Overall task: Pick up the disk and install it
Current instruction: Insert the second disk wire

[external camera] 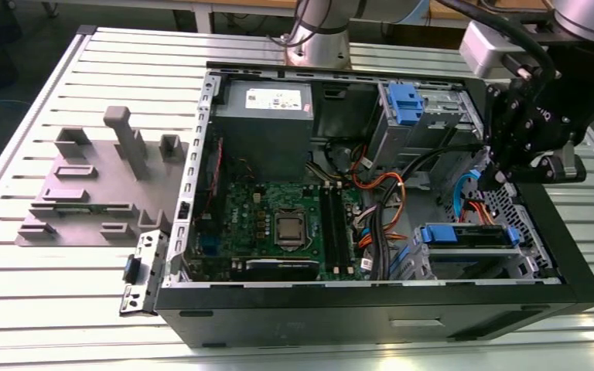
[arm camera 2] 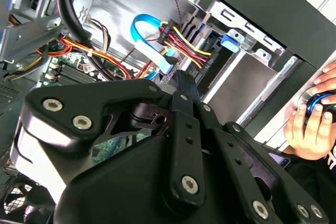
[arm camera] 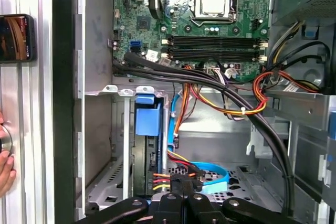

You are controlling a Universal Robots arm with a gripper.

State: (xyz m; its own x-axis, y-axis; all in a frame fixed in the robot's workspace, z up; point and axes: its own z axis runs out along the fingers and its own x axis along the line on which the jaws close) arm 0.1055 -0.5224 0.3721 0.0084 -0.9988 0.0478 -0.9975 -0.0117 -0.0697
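The disk (external camera: 467,235) already sits in its bay at the case's (external camera: 380,309) near right corner in the exterior view — installing looks done. My pincer (external camera: 503,171) hovers just above it, pressed together, holding nothing.

The setting is a robotics lab or test workshop. An opened computer case (external camera: 380,301) with its circuit board (external camera: 276,224) exposed lies on a slotted aluminium table (external camera: 49,270). A grey plastic fixture (external camera: 96,193) sits beside it, and the robot arm's base (external camera: 318,35) is mounted on the table.
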